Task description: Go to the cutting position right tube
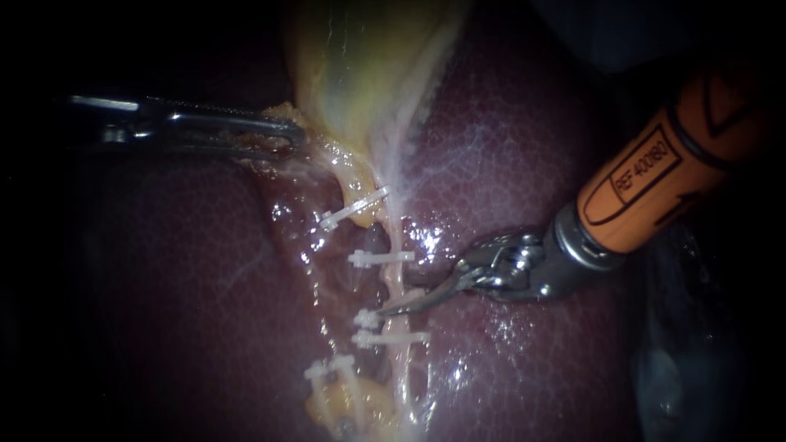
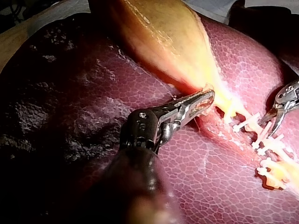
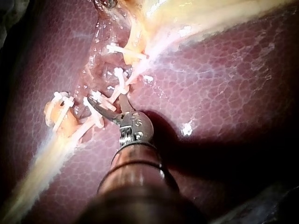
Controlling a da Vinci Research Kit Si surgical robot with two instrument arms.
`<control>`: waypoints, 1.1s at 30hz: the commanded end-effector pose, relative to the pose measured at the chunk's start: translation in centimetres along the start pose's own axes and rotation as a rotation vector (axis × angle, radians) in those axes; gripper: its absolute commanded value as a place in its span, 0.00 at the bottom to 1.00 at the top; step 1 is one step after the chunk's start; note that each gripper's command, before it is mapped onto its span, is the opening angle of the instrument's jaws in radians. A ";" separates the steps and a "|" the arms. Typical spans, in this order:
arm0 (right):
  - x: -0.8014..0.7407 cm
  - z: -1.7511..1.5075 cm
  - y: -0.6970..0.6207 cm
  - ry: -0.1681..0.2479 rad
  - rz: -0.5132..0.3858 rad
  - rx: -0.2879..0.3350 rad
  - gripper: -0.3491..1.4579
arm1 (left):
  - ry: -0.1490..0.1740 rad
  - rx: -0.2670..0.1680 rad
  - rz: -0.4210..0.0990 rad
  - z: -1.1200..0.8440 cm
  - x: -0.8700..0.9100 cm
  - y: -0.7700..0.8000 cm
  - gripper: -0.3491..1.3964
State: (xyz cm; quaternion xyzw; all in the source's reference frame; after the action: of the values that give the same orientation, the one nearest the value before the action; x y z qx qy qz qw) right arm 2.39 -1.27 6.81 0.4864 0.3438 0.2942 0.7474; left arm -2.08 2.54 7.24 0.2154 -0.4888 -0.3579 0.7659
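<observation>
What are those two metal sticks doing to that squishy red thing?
Two robot instruments are working on a pig's liver and gallbladder. The left instrument's end effector is shut on the gallbladder at its narrow end, holding it. The right instrument's end effector is open at the right tube, in the stretch between two white clips. The tube looks uncut.

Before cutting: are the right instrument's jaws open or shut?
Open: the right instrument shows a V-shaped gap between its jaws.
</observation>
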 end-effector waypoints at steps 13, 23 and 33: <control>0.25 0.24 0.07 0.155 -0.023 0.209 0.90 | 0.000 0.000 0.000 0.00 0.00 0.00 0.00; 0.38 0.41 -0.01 0.230 -0.075 0.288 0.94 | 0.000 0.000 -0.005 0.00 0.00 0.00 0.00; 0.38 0.34 -0.04 0.223 -0.059 0.313 0.95 | 0.000 0.000 -0.005 0.00 0.01 0.00 0.00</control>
State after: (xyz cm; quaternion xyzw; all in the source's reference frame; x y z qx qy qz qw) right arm 2.87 -1.17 6.78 0.5530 0.4789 0.2688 0.6265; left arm -2.08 2.54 7.24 0.2168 -0.4882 -0.3600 0.7649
